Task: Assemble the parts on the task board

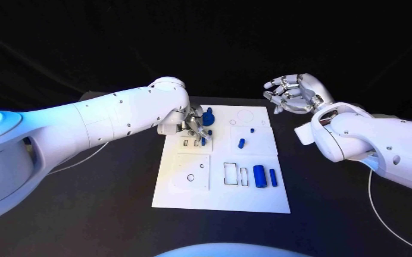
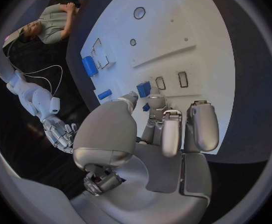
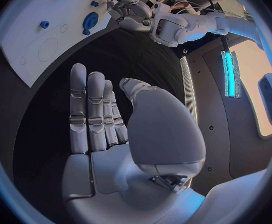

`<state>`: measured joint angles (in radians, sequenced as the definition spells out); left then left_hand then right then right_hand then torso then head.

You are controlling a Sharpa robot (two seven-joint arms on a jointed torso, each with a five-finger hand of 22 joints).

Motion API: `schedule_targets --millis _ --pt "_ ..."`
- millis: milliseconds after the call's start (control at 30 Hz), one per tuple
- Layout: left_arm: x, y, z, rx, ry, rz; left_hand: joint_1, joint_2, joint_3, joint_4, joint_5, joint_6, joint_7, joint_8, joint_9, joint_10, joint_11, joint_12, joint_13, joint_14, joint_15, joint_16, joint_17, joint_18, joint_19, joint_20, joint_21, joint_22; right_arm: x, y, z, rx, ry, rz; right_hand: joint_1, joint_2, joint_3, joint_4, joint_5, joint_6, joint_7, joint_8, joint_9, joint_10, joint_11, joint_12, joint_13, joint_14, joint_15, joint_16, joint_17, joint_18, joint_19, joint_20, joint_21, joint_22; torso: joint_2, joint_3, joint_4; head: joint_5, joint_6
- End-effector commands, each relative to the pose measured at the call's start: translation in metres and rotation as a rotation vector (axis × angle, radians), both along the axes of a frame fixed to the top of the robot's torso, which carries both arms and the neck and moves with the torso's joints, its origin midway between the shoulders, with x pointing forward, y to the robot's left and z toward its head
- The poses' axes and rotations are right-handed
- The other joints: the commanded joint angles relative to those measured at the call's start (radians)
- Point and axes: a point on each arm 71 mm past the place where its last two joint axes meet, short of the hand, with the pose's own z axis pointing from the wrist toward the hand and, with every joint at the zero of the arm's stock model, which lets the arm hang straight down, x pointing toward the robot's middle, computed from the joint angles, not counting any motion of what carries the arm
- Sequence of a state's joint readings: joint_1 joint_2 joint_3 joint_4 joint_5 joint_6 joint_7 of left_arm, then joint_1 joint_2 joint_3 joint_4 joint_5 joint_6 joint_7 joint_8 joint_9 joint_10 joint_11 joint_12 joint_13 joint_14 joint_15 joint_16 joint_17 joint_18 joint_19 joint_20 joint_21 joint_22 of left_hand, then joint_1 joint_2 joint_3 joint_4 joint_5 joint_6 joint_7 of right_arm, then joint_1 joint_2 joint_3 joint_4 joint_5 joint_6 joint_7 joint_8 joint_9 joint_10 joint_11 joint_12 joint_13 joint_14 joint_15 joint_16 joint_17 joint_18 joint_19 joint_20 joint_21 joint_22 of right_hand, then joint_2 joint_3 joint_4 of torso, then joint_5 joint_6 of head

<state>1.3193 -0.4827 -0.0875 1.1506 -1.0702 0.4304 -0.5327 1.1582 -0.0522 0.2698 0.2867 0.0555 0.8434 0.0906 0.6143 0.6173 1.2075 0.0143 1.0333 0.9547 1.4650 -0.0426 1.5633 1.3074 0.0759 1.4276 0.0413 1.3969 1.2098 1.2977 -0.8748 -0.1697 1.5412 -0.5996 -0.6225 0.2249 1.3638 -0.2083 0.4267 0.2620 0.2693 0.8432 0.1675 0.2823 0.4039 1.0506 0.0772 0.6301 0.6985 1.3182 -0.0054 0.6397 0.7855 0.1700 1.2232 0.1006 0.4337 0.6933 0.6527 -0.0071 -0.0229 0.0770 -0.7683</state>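
My left silver hand (image 1: 194,127) reaching around a small blue plastic part (image 2: 144,89) over the flat white task board (image 1: 258,200) near its rectangular slots, my right silver hand (image 1: 292,93) hovering open-fingered, holding nothing, beside the board's far right corner

Head camera overlooking task board (image 1: 221,176), wrist cameras close behind each hand, all sharing board
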Motion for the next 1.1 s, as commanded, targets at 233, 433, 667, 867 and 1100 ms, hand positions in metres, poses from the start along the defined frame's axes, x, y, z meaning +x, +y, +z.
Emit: schedule_targets --millis 233,433,667,867,1100 --pt "-0.001 -0.002 -0.002 -0.008 0.021 -0.006 0.031 0.002 0.060 -0.001 0.000 -0.006 -0.003 -0.004 0.005 -0.007 -0.002 0.002 -0.003 0.105 -0.009 0.006 0.262 -0.006 0.009 0.000 0.006 0.003 0.000 0.001 -0.001 -0.002 0.010 0.015 -0.002 -0.003 0.002 -0.004 0.011 -0.006 -0.001 -0.002 -0.002 -0.006 0.001 -0.006 -0.003 0.001 0.007 -0.006 0.002 0.012 0.009 0.002 -0.007 -0.002 -0.001 0.0004 0.0004 0.000 -0.005" --pt "-0.002 -0.002 -0.002 -0.031 0.036 0.004 0.084 -0.015 0.212 -0.030 0.000 -0.007 -0.010 0.004 0.025 -0.008 -0.008 -0.001 -0.007 0.105 -0.015 0.006 0.262 -0.007 0.010 -0.006 0.009 0.008 0.000 0.001 -0.001 -0.003 0.012 0.015 -0.002 -0.003 0.003 -0.006 0.019 -0.006 -0.001 -0.001 -0.002 -0.006 0.001 -0.006 -0.004 0.002 0.007 -0.009 0.005 0.012 0.010 0.002 -0.009 -0.004 -0.002 0.0012 0.0008 -0.001 -0.007" --pt "-0.002 -0.002 -0.003 -0.076 0.065 0.028 0.095 -0.047 0.438 -0.132 0.001 -0.027 -0.006 0.026 0.068 -0.006 -0.007 -0.011 -0.019 0.106 -0.015 0.008 0.263 -0.008 0.012 -0.006 0.013 0.018 0.000 0.001 -0.002 -0.003 0.014 0.014 -0.002 -0.004 0.006 -0.009 0.038 -0.006 -0.001 0.000 -0.002 -0.007 0.001 -0.005 -0.008 0.003 0.006 -0.014 0.011 0.012 0.014 0.001 -0.013 -0.008 -0.002 0.0012 0.0013 0.000 -0.008" --pt "-0.003 0.000 -0.004 -0.109 0.087 0.049 0.059 -0.062 0.542 -0.201 0.002 -0.033 -0.005 0.050 0.104 0.002 -0.007 -0.008 -0.017 0.106 -0.014 0.008 0.263 -0.009 0.012 -0.005 0.015 0.023 0.001 0.001 -0.002 -0.004 0.015 0.014 -0.002 -0.004 0.007 -0.011 0.046 -0.006 -0.001 0.001 -0.002 -0.007 0.001 -0.005 -0.009 0.004 0.006 -0.015 0.013 0.012 0.015 0.001 -0.015 -0.009 -0.003 0.0013 0.0016 0.002 -0.007" --pt "-0.004 0.008 -0.002 -0.165 0.085 0.101 0.031 -0.069 0.594 -0.240 0.010 -0.032 -0.008 0.071 0.133 0.023 -0.010 0.013 0.003 0.104 -0.016 0.004 0.259 -0.008 0.011 -0.005 0.014 0.021 0.001 0.001 -0.002 -0.004 0.015 0.014 -0.003 -0.005 0.007 -0.011 0.049 -0.006 -0.001 0.001 -0.002 -0.007 0.001 -0.005 -0.010 0.004 0.006 -0.016 0.014 0.012 0.016 0.001 -0.015 -0.010 -0.003 0.0018 0.0035 0.006 -0.006"
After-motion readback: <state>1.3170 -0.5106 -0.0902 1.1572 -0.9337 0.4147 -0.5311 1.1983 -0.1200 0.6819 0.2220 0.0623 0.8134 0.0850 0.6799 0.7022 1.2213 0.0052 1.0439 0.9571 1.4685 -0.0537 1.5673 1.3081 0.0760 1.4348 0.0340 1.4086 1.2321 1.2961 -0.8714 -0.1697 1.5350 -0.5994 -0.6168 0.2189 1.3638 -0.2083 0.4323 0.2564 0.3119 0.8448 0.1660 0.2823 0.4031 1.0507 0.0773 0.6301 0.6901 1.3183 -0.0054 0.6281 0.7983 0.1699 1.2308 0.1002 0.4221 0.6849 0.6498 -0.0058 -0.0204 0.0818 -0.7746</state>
